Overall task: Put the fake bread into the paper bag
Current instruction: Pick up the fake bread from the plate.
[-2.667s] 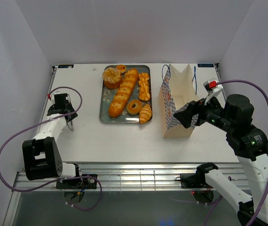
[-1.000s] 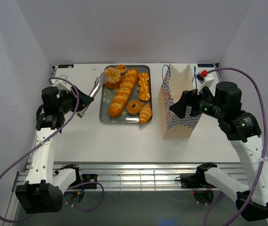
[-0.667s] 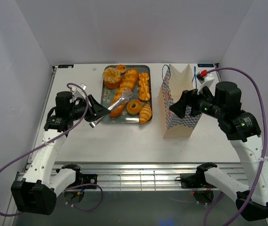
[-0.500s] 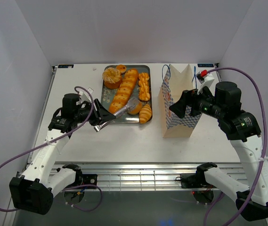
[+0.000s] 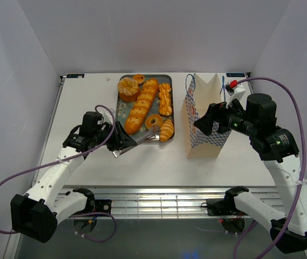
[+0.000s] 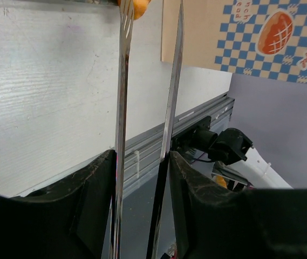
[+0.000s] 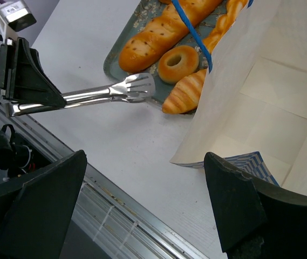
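The fake bread lies on a grey tray (image 5: 119,112): a baguette (image 5: 141,105), a donut (image 5: 154,122), a croissant (image 5: 166,130), a twisted stick (image 5: 165,99), a cupcake (image 5: 128,88) and a tart (image 5: 138,79). My left gripper (image 5: 118,141) is shut on metal tongs (image 5: 138,139). The tongs' tips hover above the tray's near edge, just short of the donut (image 7: 178,63) and the croissant (image 7: 184,91), and they hold nothing. The paper bag (image 5: 203,116) stands upright right of the tray. My right gripper (image 5: 206,120) hangs open over the bag's mouth (image 7: 272,91).
The table's metal front rail (image 5: 158,202) runs along the near edge. White walls close in the left, right and far sides. Right of the tongs (image 6: 122,81) the left wrist view shows the bag's checkered band (image 6: 239,38).
My left arm has swung the tongs from the cupcake at the tray's far end down to the tray's near edge by the donut. The right arm has stayed still.
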